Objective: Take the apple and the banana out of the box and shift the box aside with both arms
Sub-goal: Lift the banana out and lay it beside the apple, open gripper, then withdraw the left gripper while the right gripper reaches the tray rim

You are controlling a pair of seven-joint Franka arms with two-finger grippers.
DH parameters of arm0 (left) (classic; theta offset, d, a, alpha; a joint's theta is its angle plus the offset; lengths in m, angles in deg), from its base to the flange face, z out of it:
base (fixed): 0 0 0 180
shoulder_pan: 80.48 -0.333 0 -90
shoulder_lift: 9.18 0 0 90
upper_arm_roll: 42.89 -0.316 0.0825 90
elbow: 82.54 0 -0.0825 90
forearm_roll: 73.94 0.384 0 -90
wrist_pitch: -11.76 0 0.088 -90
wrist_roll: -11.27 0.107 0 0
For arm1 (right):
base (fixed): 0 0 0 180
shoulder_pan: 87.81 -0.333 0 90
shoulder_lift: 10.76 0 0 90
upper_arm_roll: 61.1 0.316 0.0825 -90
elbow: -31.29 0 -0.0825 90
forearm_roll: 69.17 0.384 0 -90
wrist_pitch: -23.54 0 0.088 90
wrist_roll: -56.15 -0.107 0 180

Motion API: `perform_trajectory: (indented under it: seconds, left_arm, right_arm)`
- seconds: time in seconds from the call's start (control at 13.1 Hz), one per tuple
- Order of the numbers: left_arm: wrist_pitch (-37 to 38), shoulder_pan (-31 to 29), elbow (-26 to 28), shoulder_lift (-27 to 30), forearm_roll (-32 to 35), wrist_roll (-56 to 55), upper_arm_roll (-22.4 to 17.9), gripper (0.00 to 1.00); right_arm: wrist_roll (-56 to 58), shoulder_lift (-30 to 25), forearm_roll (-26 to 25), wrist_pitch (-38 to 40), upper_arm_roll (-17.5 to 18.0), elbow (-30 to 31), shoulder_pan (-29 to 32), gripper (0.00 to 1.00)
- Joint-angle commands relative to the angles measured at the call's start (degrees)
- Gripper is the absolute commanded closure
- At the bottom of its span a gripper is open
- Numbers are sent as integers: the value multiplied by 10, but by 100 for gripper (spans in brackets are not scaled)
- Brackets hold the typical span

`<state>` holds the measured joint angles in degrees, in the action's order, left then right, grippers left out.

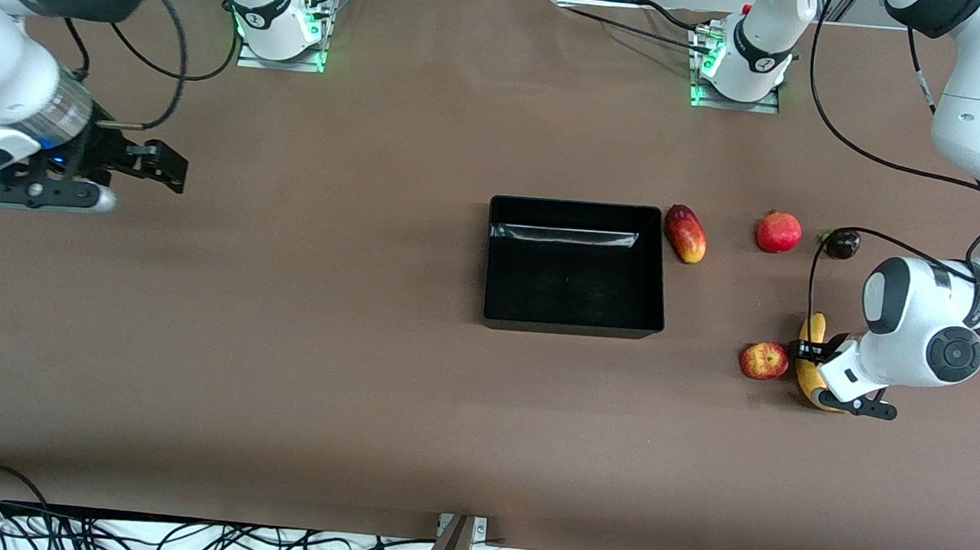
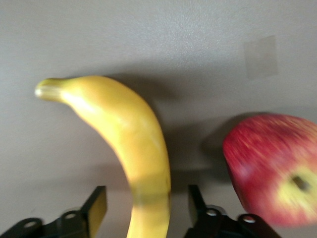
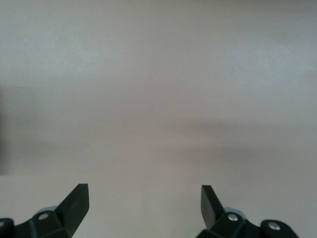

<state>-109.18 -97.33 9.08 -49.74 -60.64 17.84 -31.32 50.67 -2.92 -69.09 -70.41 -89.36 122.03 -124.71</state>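
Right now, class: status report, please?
Left end effector open astride banana, apple beside. Right end effector open, moving. Box empty.

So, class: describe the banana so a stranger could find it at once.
Start at the black box mid-table and go toward the left arm's end. There the left gripper straddles the banana, beside the apple. It is the only long, curved, yellow fruit.

Brown table [image 1: 279,338]: tray [image 1: 573,320], fruits
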Motion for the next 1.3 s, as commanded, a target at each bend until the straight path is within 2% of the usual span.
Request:
perform_trajectory:
  seconds: [0.0,0.08,0.15,0.23,0.31,0.46,0.61,0.69,0.92,1.07,1.14,1.22]
  left_arm:
    - [122,35,6,116,-3,-2,-12,0]
    - [165,60,2,163,-42,-4,-35,0]
    - [187,85,2,209,-85,-5,-65,0]
    - [217,109,2,253,-103,-5,-84,0]
    - [238,120,2,290,-104,-5,-89,0]
    - [260,137,1,346,-107,-11,-89,0]
    - [264,141,-6,383,-111,-16,-89,0]
    - [263,141,-8,389,-115,-16,-89,0]
    - [263,147,-12,405,-115,-15,-85,0]
    - [264,148,-9,413,-116,-16,-82,0]
    - [264,148,-10,414,-116,-16,-81,0]
    - [264,149,-9,414,-116,-16,-80,0]
  right_arm:
    - [32,4,-4,3,20,-3,-10,0]
    - [41,28,26,-4,30,-2,-13,0]
    - [31,61,80,-21,46,-4,-20,0]
    - [8,91,113,-50,57,-6,-31,0]
    - [-11,120,135,-95,69,-11,-41,0]
    - [-52,179,170,-164,118,-30,-57,0]
    - [-129,248,169,-203,156,-83,-76,0]
    - [-151,281,169,-234,164,-104,-94,0]
    - [-183,337,156,-327,164,-108,-150,0]
    - [-204,361,146,-358,164,-108,-163,0]
    - [-205,372,135,-360,163,-108,-169,2]
    - [-205,378,117,-360,164,-107,-170,13]
